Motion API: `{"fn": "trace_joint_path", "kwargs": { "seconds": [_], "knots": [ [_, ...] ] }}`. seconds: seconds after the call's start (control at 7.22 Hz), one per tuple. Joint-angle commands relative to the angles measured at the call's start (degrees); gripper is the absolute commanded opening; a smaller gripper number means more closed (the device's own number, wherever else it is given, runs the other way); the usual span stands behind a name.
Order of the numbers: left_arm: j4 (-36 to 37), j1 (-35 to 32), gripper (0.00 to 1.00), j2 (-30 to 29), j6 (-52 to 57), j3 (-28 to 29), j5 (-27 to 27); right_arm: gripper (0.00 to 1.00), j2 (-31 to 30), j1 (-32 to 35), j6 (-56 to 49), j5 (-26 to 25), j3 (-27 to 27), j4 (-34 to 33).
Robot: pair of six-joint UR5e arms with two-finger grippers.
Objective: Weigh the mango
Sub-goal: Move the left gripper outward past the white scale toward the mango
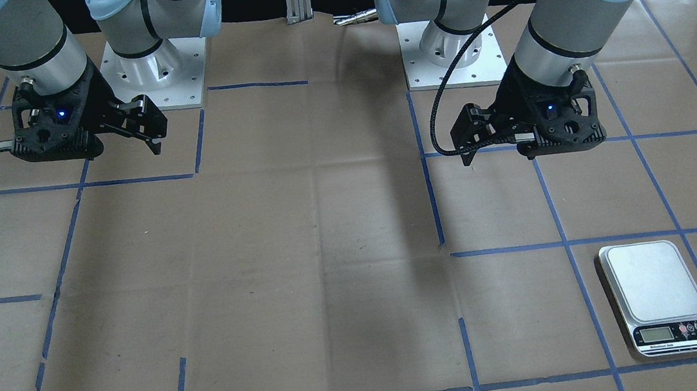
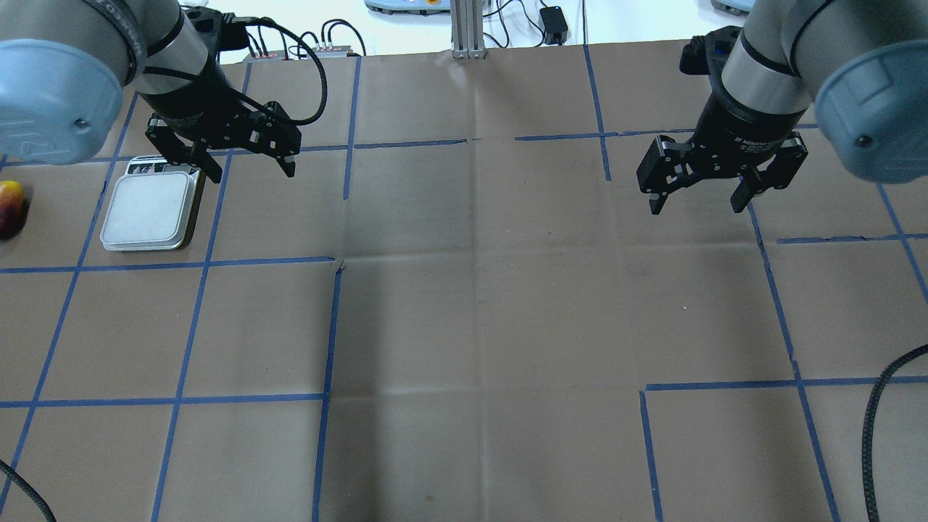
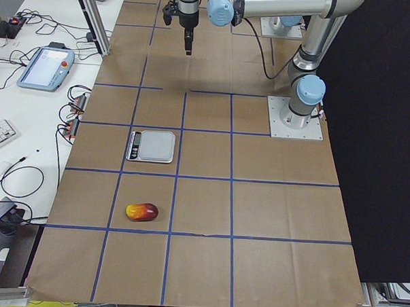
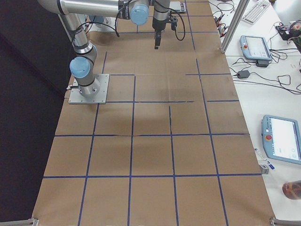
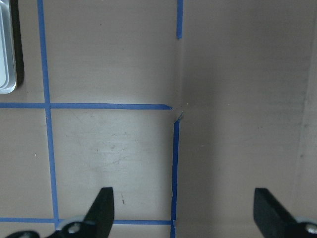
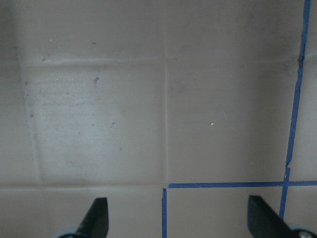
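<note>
The mango (image 2: 11, 206), dark red fading to yellow, lies on the paper-covered table at the far left edge of the overhead view. It also shows in the exterior left view (image 3: 142, 211), one grid square nearer the camera than the scale. The scale (image 2: 152, 210) is silver with a bare platform; it also shows in the front view (image 1: 655, 296) and the exterior left view (image 3: 152, 145). My left gripper (image 2: 254, 174) hangs open and empty above the table, just right of the scale. My right gripper (image 2: 696, 209) hangs open and empty at the far right.
Brown paper with blue tape grid lines (image 2: 333, 326) covers the table. The two arm bases (image 1: 150, 67) stand at the robot's side. A black cable (image 2: 877, 406) loops in at the right. Pendants and cables lie off the table (image 3: 45, 68).
</note>
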Motion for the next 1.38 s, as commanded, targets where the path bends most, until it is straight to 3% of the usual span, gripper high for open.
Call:
{"fn": "trace_joint_path", "kwargs": {
  "seconds": [0.0,0.42,0.55,0.83,1.25],
  "knots": [
    [0.1,0.2,1.00,0.0,0.1,0.0,0.0,1.00,0.0,0.0,0.0,0.0,0.0,0.0],
    [0.2,1.7,1.00,0.1,4.4,0.0,0.1,1.00,0.0,0.0,0.0,0.0,0.0,0.0],
    [0.7,5.3,1.00,-0.1,9.3,0.0,0.1,1.00,0.0,0.0,0.0,0.0,0.0,0.0],
    [2.9,22.4,1.00,-3.8,25.0,1.0,-0.1,1.00,0.0,0.0,0.0,0.0,0.0,0.0],
    [6.1,34.1,1.00,-18.9,28.8,12.8,3.3,1.00,0.0,0.0,0.0,0.0,0.0,0.0]
  ]
}}
